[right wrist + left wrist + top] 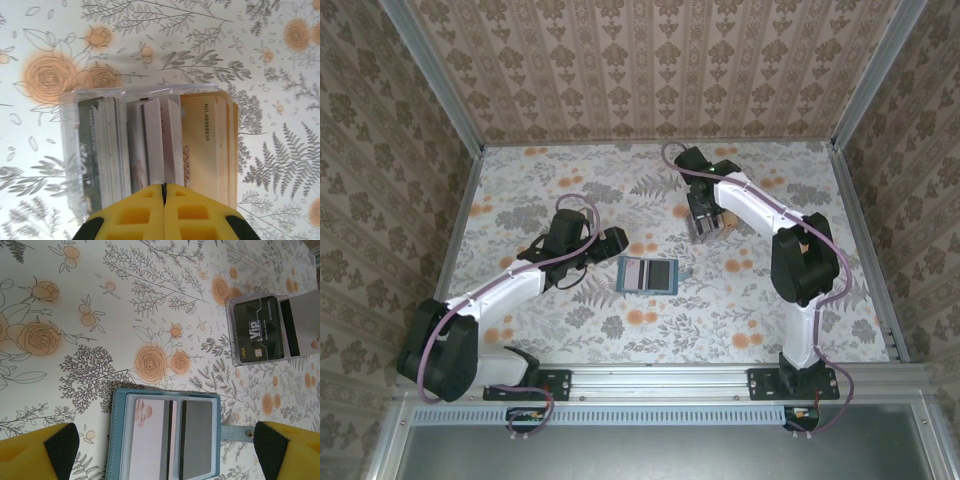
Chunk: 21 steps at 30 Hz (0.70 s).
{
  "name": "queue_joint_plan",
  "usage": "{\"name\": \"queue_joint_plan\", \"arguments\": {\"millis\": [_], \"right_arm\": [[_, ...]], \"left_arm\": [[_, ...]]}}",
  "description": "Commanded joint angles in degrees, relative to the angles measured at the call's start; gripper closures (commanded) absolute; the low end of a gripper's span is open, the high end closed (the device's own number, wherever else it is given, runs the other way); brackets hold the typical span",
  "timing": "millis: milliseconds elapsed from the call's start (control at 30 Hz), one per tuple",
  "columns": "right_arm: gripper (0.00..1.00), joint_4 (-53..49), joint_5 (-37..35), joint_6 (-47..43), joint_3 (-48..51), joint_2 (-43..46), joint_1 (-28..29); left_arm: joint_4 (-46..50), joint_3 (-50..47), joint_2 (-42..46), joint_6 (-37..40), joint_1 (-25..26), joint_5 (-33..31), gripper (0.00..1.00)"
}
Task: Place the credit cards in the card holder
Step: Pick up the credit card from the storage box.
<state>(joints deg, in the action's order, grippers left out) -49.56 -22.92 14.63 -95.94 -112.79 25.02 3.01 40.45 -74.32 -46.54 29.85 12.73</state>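
Right gripper [164, 200] closed atop credit cards [155, 140], any pinched card hidden; left gripper [165, 452] spread wide.

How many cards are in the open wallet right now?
2: a pale pink card in one pocket of the teal wallet, and a grey card in the pocket beside it. More may be hidden behind them.

Floral tablecloth [570, 190] w/ orange roses, damask-wallpaper walls [650, 70], alu frame rails [670, 378].
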Motion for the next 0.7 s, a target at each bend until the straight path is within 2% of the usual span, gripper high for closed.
{"name": "queue_joint_plan", "arguments": {"millis": [0, 167, 300, 533, 667], "right_arm": [[0.97, -1.55, 5.91, 2.73, 1.03, 4.22, -0.83], [0.98, 2.9, 13.6, 6.34, 5.44, 11.09, -1.42], [0.98, 7.77, 22.72, 11.14, 10.58, 16.46, -2.78], [0.98, 23.56, 41.81, 24.58, 22.5, 24.52, -3.65], [0.98, 33.48, 47.91, 33.01, 28.58, 27.91, -3.64]], "left_arm": [[-0.58, 1.81, -0.87, -0.31, -0.49, 1.82, 0.07], [-1.29, 2.7, -1.07, -0.45, -0.56, 3.41, 0.07], [-4.31, 2.93, -1.48, -2.3, -0.84, 6.91, 0.09], [-16.08, 4.13, -4.42, -9.74, -2.7, 17.5, 0.13], [-25.44, 4.91, -8.36, -16.04, -3.21, 22.86, 0.19]]}}
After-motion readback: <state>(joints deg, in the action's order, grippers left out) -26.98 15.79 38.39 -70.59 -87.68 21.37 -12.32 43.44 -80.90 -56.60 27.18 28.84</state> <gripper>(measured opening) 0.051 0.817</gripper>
